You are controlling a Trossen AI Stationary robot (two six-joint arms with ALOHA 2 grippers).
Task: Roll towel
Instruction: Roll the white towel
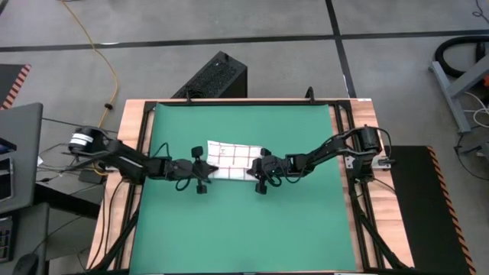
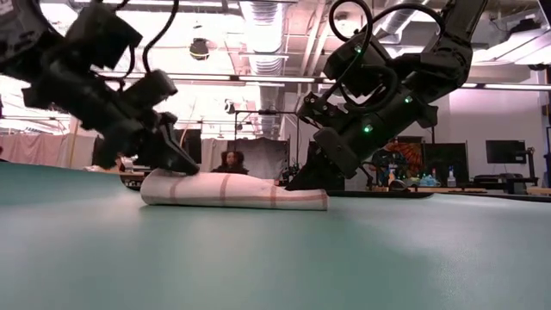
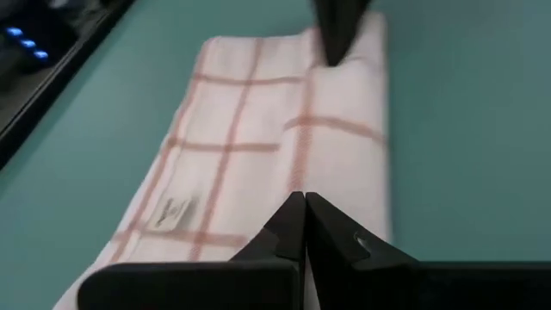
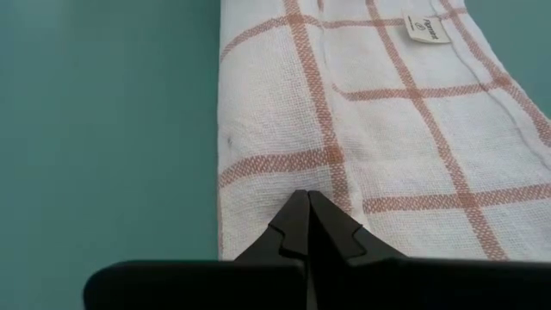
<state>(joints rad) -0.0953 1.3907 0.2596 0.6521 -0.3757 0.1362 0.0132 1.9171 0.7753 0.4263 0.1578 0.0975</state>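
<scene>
two grippers work the towel [image 1: 233, 159] from opposite short ends: the left gripper [image 1: 200, 169] at one end, the right gripper [image 1: 260, 171] at the other, both on the side of the cloth away from the black case [image 1: 216, 76]. each wrist view shows its jaws clenched tip to tip, the right ones resting at the towel's edge, the left ones raised above the towel; whether a fold of cloth is pinched between them i cannot tell. the towel lies near the middle of the green mat [image 1: 229, 229], already a narrow folded band with one rounded long edge in the low view, so the roll looks partly done. the next move likely calls for both arms to turn that edge over evenly, keeping pace. the surface [image 1: 131, 122] is wooden under the mat. beyond the towel, a person [image 2: 231, 162] sits under ceiling lights [image 2: 258, 79].
</scene>
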